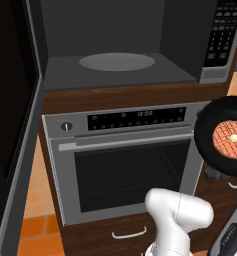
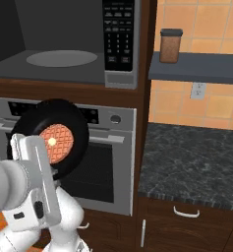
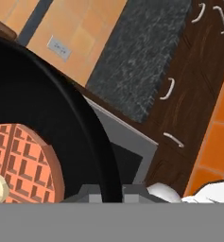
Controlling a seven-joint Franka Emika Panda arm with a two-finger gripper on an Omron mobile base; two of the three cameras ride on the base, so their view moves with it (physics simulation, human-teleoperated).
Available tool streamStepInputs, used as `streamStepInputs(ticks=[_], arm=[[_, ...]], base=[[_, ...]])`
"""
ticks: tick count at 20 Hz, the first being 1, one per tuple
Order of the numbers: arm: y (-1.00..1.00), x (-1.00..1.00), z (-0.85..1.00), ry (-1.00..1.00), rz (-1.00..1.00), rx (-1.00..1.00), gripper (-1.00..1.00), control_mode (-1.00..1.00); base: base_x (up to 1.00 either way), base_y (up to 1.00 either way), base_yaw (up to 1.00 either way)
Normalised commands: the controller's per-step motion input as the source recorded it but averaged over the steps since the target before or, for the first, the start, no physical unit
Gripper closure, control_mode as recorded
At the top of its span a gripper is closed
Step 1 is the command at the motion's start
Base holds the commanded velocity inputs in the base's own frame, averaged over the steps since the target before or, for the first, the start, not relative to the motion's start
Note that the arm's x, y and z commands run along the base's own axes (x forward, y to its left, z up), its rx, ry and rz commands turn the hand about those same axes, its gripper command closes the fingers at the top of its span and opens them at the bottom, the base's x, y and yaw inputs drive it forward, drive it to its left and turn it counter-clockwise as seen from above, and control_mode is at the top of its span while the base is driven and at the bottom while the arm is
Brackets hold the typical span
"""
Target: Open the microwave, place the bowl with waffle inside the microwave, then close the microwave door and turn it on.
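One bowl (image 2: pixel 49 138) rim pinched in tool (image 3: pixel 114 191).

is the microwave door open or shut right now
Open. The microwave door is swung out to the left, and the microwave cavity with its bare turntable is exposed.

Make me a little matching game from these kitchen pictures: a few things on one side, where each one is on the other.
Things:
1. waffle
2. bowl
3. jar
4. turntable

Places:
A. on the grey shelf
B. inside the open microwave
C. held up in front of the oven
D. lying in the bowl

Pairs: 1-D, 2-C, 3-A, 4-B
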Motion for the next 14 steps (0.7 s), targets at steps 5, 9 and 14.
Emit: streamStepInputs(ticks=[5,9,14], arm=[[0.42,0.37,0.87,-0.04,-0.01,0.12,1.0,-1.0],[0.39,0.61,0.46,-0.15,-0.03,0.08,1.0,-1.0],[0.75,0.85,0.13,-0.07,-0.01,0.01,1.0,-1.0]], base=[[0.0,0.0,0.0],[0.0,0.0,0.0],[0.0,0.0,0.0]])
